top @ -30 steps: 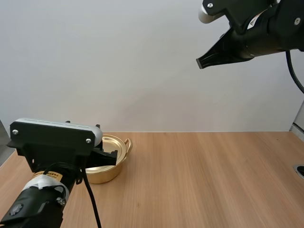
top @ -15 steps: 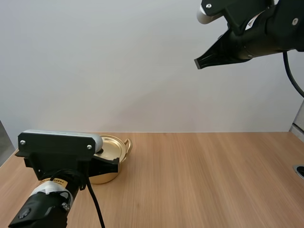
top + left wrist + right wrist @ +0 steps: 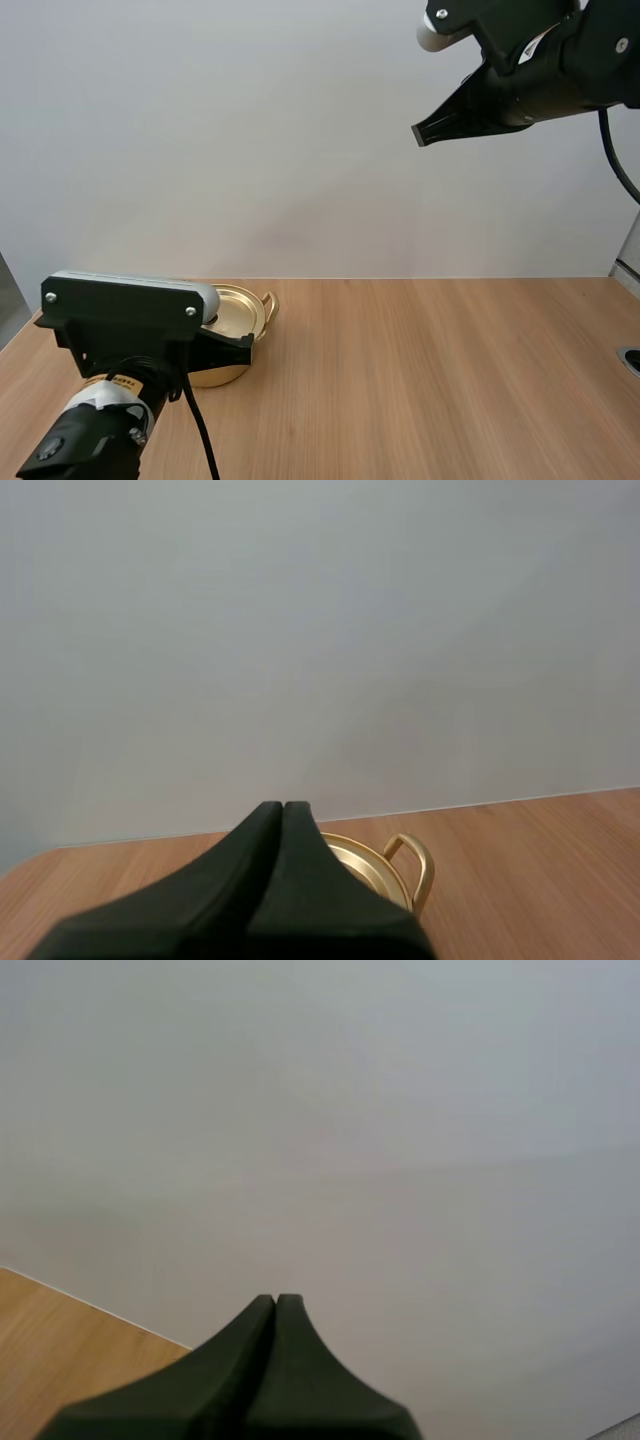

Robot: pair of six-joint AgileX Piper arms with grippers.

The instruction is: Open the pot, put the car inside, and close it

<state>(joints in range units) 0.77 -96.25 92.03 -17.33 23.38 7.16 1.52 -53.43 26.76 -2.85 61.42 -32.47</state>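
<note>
"Two pairs of fingers: how are they held?"
"Both are clenched on nothing: left fingers (image 3: 262,860) just before the lidded pot (image 3: 222,370) on the tabletop (image 3: 450,380), right fingers (image 3: 440,120) raised high."
"What risk is judged?"
"The pot could be shoved unless fingers are opened first."

Light brown wooden bench (image 3: 450,380) in front of me, grain running near edge to far edge. Plain pale wall (image 3: 250,140) stands right behind the far edge. Dark round fitting (image 3: 631,358) sits in the bench surface at the right edge, partly cut off; can't tell what it is. Grey surface (image 3: 6,295) shows past the left edge, unclear.
</note>
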